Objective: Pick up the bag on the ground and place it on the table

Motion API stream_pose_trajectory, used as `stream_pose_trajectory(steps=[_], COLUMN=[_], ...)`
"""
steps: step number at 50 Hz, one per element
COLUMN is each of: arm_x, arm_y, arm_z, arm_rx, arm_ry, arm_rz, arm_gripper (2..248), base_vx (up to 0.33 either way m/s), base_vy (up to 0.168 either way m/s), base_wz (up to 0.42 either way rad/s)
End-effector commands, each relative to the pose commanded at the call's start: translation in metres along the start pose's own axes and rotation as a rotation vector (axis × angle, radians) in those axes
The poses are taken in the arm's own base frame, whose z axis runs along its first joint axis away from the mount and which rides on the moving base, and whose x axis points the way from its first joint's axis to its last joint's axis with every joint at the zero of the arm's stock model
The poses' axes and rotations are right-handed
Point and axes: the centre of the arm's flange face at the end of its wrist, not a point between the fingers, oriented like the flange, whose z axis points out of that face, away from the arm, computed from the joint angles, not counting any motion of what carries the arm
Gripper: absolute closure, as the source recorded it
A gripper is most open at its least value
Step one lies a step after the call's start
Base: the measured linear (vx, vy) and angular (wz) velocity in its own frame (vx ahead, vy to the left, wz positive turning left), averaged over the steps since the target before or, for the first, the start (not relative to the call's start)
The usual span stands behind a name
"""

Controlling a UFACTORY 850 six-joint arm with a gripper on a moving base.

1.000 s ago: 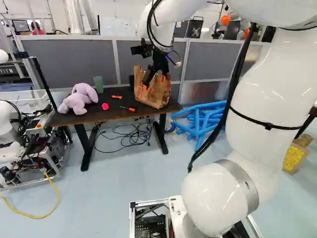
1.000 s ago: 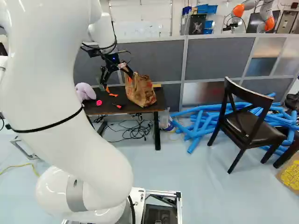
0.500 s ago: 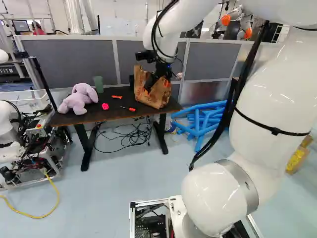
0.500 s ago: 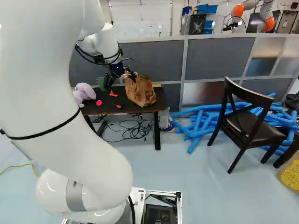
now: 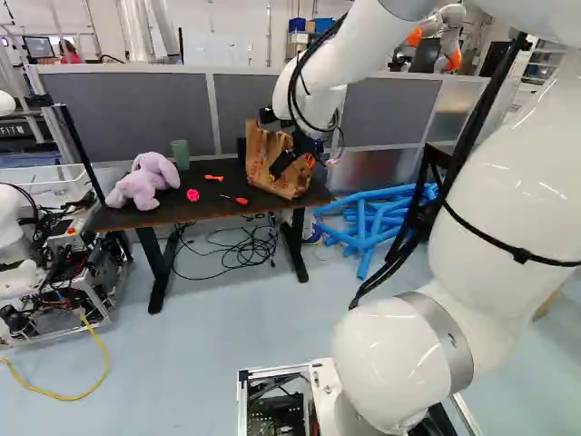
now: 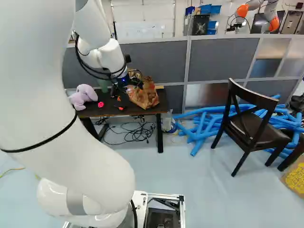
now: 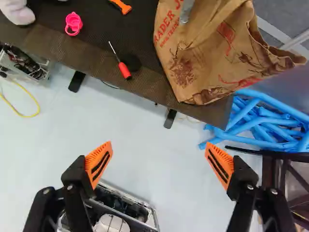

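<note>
The brown paper bag [image 5: 260, 145] [image 7: 187, 65] stands, leaning a little, near the end of the dark table [image 5: 213, 209] [image 7: 91, 50]. My gripper [image 5: 292, 162] overlaps the bag's front in the left base view. In the wrist view the gripper [image 7: 158, 155] is wide open with only floor showing between its orange pads; the bag is ahead of the fingers, apart from them. The bag's handles lie folded over its top.
The table also bears a purple plush toy [image 5: 143, 182], green cup [image 5: 181, 154], pink ring [image 7: 73, 23], red screwdriver [image 7: 123, 69] and orange tool [image 7: 120, 6]. Blue tubes [image 6: 204, 126] and a dark chair [image 6: 251, 126] stand beyond. Another robot [image 5: 14, 241] is beside the table.
My arm has drawn back from the bag's top, and the gripper has come lower, toward the table's near side. It stays open. The bag and the base have not moved.
</note>
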Motion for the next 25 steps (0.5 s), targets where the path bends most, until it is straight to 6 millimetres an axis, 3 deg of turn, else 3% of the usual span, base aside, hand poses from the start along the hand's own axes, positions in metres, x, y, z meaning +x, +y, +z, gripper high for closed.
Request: stream_pose_trajectory(steps=[25], arm_x=[-0.068], arm_y=[-0.006], arm_z=[0.018], arm_rx=[-0.089], arm_ry=[0.181], arm_rz=[0.137], arm_gripper=[3], base_vx=[0.000], base_vy=[0.000], base_wz=[0.000])
